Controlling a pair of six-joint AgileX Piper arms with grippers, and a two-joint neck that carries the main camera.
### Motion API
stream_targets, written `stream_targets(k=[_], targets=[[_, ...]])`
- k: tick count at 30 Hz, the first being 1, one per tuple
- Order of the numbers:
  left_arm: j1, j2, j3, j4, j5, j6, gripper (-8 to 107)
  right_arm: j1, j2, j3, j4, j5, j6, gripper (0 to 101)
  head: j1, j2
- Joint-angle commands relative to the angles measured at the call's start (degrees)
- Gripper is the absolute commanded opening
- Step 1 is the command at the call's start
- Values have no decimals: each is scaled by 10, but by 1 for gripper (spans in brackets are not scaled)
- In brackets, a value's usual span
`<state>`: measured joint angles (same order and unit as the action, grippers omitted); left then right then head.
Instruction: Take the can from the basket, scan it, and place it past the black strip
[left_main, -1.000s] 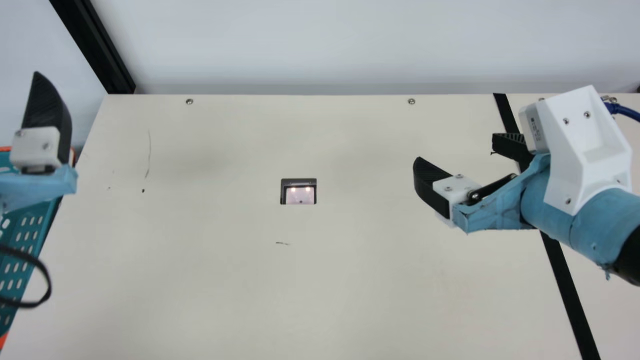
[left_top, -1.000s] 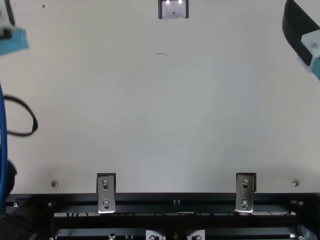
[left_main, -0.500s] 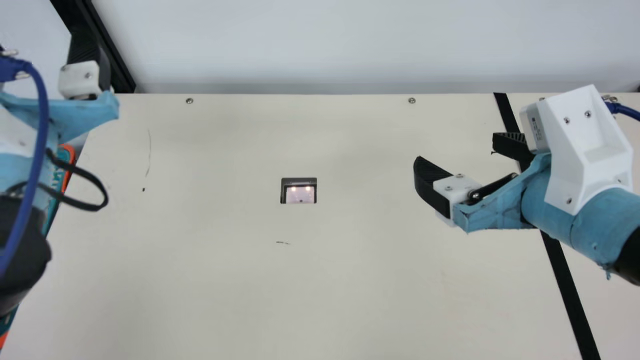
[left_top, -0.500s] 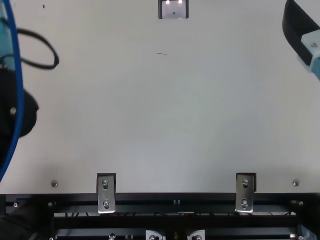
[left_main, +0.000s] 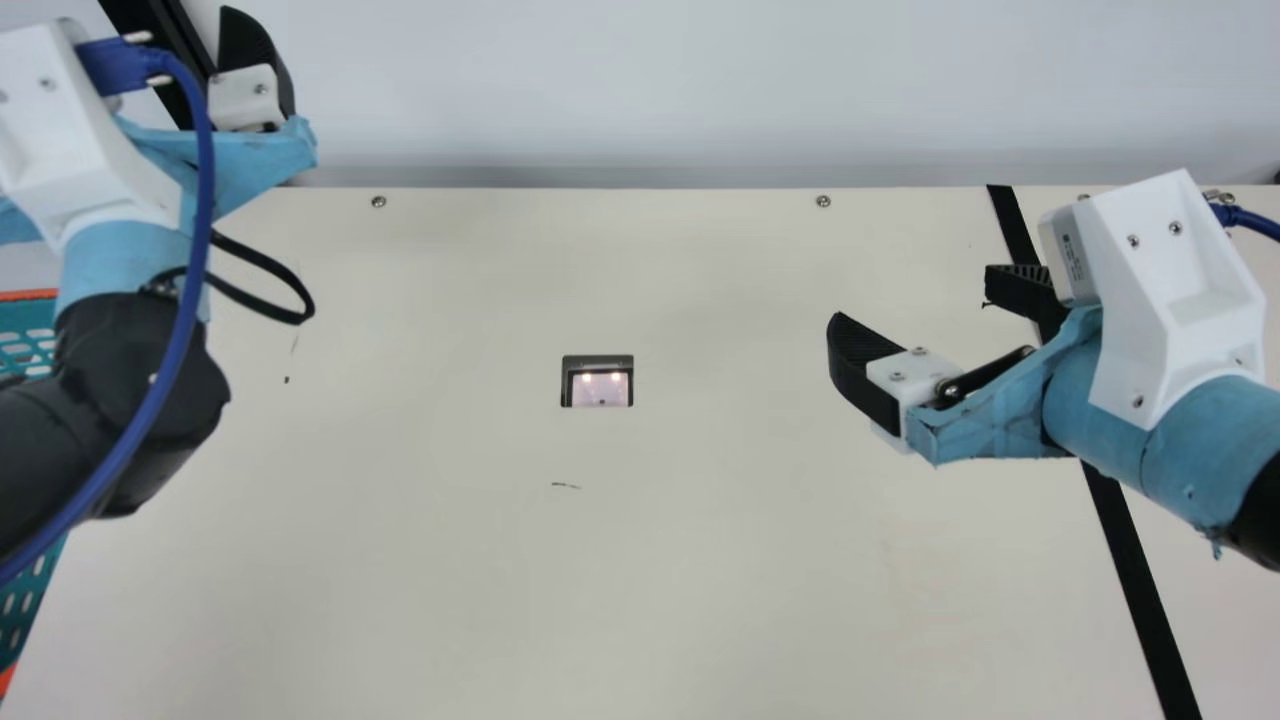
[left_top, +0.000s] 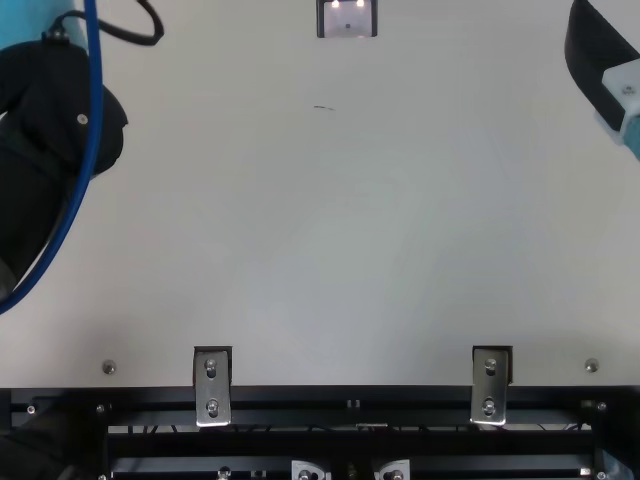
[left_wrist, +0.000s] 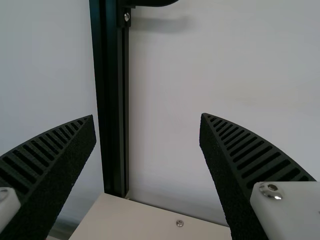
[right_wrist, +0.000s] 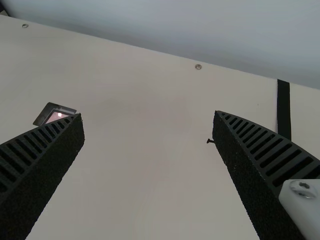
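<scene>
Main view: the left end effector (left_main: 245, 98) is raised over the far left corner of the cream tabletop (left_main: 700, 560). A teal basket (left_main: 22, 322) sits at the left edge, partly behind the arm. The scanner (left_main: 597, 384) lies in the middle. The right end effector (left_main: 912, 302) points left, its arm crossing above the black strip (left_main: 1130, 560) on the right. Where the can is, I cannot tell.

Top view: two metal brackets (left_top: 212, 390) (left_top: 490, 388) line the near edge.

Left wrist view: the fingers stand wide apart, facing a black post (left_wrist: 111, 100).

Right wrist view: those fingers are also spread wide.
</scene>
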<state>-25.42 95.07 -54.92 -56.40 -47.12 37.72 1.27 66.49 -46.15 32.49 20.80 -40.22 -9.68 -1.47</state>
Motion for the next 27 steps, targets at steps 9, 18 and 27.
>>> stream_targets(k=[9,18,27], targets=[[2,2,3,6,-3,-7,90,5,-1,-2,-13,0,16,101,0,5],[-8,-52,65,49,-21,-39,90,22,-67,28,-31,-3,45,101,0,5],[-34,-155,167,87,-61,-71,90,35,-193,116,-37,5,56,101,0,5]])
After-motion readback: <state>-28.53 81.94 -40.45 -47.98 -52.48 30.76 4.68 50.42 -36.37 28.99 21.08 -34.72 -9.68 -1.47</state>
